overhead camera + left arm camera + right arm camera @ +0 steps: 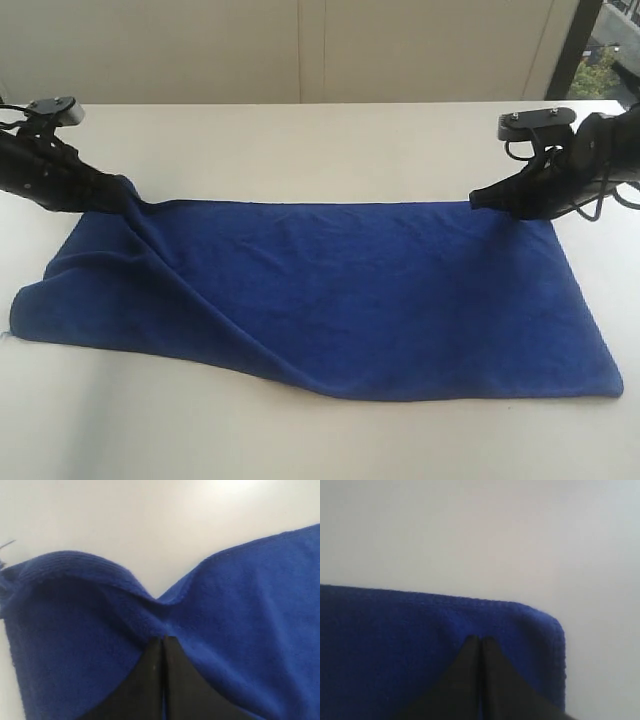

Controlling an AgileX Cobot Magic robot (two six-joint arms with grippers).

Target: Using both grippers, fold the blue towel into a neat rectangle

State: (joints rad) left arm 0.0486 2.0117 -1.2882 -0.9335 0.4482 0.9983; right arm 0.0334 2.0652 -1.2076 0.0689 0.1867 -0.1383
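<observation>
So here's where we're at: the blue towel [330, 290] is lying lengthwise across the white table [300, 140], stretched between our two grippers.

The left gripper [128, 195] has its fingers pinched together on the towel's far edge near one end. In the left wrist view the two black fingertips [155, 655] are pressed flat against each other with the cloth caught at the tips. The hem dips into a V right in front of them and rolls up into a hump to one side. From those fingertips a long crease runs diagonally across the towel towards its near edge, so that end looks rumpled.

The right gripper [478, 200] is clamped on the far corner at the other end. Its fingers [470, 665] are also closed tight together, with the hem just past the tips and the rounded corner beside them. The cloth near this gripper lies smooth and flat.

A tiny white bit [10, 333] sticks out at the near corner on the left gripper's end. It's too small for us to read anything on it.
</observation>
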